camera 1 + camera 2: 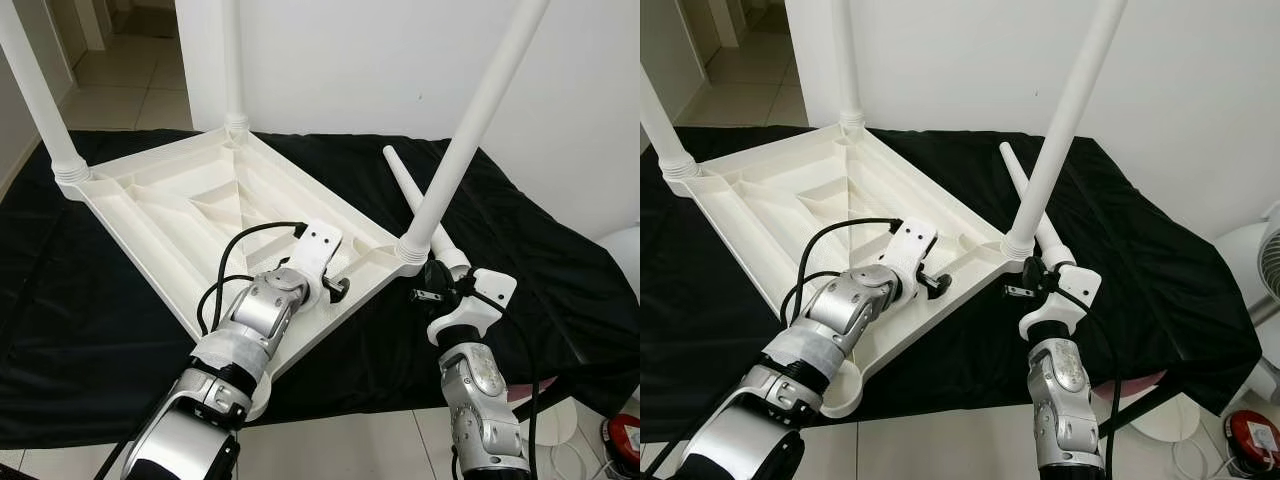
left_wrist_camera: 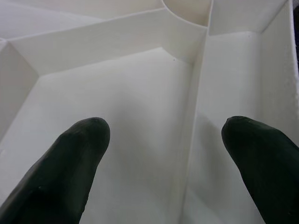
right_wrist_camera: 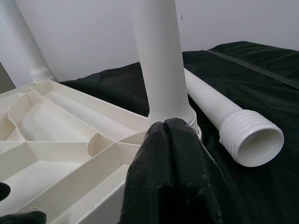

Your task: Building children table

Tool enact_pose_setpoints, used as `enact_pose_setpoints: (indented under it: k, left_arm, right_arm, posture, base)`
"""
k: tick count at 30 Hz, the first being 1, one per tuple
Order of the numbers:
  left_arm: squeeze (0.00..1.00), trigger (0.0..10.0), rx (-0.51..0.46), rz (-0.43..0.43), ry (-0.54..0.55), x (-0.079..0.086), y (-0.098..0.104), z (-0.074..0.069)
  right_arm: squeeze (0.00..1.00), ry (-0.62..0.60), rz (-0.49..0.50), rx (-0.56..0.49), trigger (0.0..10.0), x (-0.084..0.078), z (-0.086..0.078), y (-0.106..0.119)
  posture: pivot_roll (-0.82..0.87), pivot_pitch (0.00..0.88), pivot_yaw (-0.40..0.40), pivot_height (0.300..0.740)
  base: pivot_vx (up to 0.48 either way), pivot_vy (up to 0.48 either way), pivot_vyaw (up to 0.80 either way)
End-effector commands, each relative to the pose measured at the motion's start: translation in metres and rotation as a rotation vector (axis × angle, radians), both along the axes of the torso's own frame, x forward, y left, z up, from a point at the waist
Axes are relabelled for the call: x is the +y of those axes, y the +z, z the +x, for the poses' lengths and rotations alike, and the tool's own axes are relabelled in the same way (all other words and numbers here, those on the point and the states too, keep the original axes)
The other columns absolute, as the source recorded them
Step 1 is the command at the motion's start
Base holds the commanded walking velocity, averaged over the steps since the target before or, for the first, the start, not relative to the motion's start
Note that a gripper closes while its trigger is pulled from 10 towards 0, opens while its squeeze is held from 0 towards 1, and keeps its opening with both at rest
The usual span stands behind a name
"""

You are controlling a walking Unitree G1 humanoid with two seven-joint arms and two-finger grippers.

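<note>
A white plastic table top (image 1: 170,200) lies upside down on a black cloth. Three white legs stand screwed into its corners: far left (image 1: 35,100), back (image 1: 232,60) and near right (image 1: 470,130). A fourth leg (image 1: 410,190) lies loose on the cloth just right of that corner, its ribbed open end (image 3: 252,137) towards me. My left gripper (image 1: 335,288) is open inside the ribbed underside near the front edge, its fingertips (image 2: 88,135) straddling a thin rib. My right gripper (image 3: 166,128) is shut, its tips just short of the collar of the near right leg (image 3: 161,60).
The black cloth (image 1: 560,270) covers a low platform whose front edge runs just before my arms, with tiled floor (image 1: 380,450) below. A white wall stands behind. A white round object (image 1: 1250,250) and a red item (image 1: 625,440) sit at the right.
</note>
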State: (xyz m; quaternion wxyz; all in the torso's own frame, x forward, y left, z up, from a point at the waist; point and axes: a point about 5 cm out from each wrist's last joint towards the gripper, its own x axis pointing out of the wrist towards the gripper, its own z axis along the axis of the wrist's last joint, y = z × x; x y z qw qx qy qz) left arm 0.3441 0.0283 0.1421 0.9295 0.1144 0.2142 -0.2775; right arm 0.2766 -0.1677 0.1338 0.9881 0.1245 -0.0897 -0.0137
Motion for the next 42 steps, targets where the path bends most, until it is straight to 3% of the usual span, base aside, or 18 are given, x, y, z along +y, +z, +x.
enact_pose_setpoints:
  k: [1,4,5,6,9,11,13,14,25,33,37,42]
  left_arm:
    - [0.0,10.0,-0.017,0.026,0.032,0.0,0.0,0.003]
    - [0.0,10.0,-0.015,0.036,0.057,0.002,-0.002,0.005]
    - [0.0,7.5,-0.015,0.035,0.061,0.003,-0.002,0.006]
    - [0.0,8.0,-0.014,0.033,0.063,0.003,-0.002,0.006]
    - [0.0,8.0,-0.014,0.033,0.063,0.003,-0.002,0.006]
    - [0.0,3.8,-0.019,0.048,0.061,0.004,-0.003,0.007]
    - [0.0,3.8,-0.019,0.048,0.061,0.004,-0.003,0.007]
    - [0.0,0.0,-0.028,0.082,0.054,0.005,-0.005,0.007]
    - [0.0,0.0,-0.035,0.108,0.064,0.01,-0.008,0.008]
    - [0.0,0.0,-0.043,0.119,0.128,0.026,-0.007,0.013]
    - [0.0,0.0,-0.056,0.117,0.249,0.05,-0.003,0.02]
    - [0.0,0.0,-0.071,0.121,0.325,0.068,0.001,0.023]
  right_arm:
    - [0.0,-0.018,0.004,-0.004,10.0,-0.002,0.0,0.001]
    - [0.0,-0.021,0.005,-0.004,10.0,-0.002,0.0,0.001]
    - [0.0,-0.022,0.006,-0.003,10.0,-0.002,0.001,0.001]
    - [0.0,-0.022,0.005,-0.003,10.0,-0.002,0.001,0.001]
    - [0.0,-0.022,0.005,-0.003,10.0,-0.002,0.001,0.001]
    - [0.0,-0.021,0.004,-0.003,10.0,-0.002,0.001,0.001]
    - [0.0,-0.021,0.004,-0.003,10.0,-0.002,0.001,0.001]
    - [0.0,-0.023,0.002,-0.003,10.0,-0.002,0.002,0.001]
    - [0.0,-0.023,0.001,-0.002,10.0,-0.002,0.002,0.001]
    - [0.0,-0.021,-0.002,0.003,10.0,-0.001,0.002,0.0]
    - [0.0,-0.022,-0.004,0.002,10.0,-0.002,0.002,0.0]
    - [0.0,-0.023,-0.003,0.002,10.0,-0.001,0.003,0.0]
  posture:
    - [-0.06,0.0,-0.049,0.74]
    - [-0.06,0.0,-0.048,0.74]
    - [-0.06,0.0,-0.049,0.74]
    - [-0.06,0.0,-0.048,0.74]
    - [-0.06,0.0,-0.048,0.74]
    - [-0.06,0.0,-0.049,0.74]
    - [-0.06,0.0,-0.049,0.74]
    - [-0.06,0.0,-0.049,0.74]
    - [-0.06,0.0,-0.049,0.74]
    - [-0.06,0.0,-0.05,0.74]
    - [-0.05,0.0,-0.053,0.74]
    - [-0.05,0.0,-0.054,0.74]
  base:
    - [0.0,0.0,0.0]
    - [0.0,0.0,0.0]
    - [0.0,0.0,0.0]
    - [0.0,0.0,0.0]
    - [0.0,0.0,0.0]
    - [0.0,0.0,0.0]
    - [0.0,0.0,0.0]
    - [0.0,0.0,0.0]
    - [0.0,0.0,0.0]
    - [0.0,0.0,0.0]
    - [0.0,0.0,0.0]
    - [0.0,0.0,0.0]
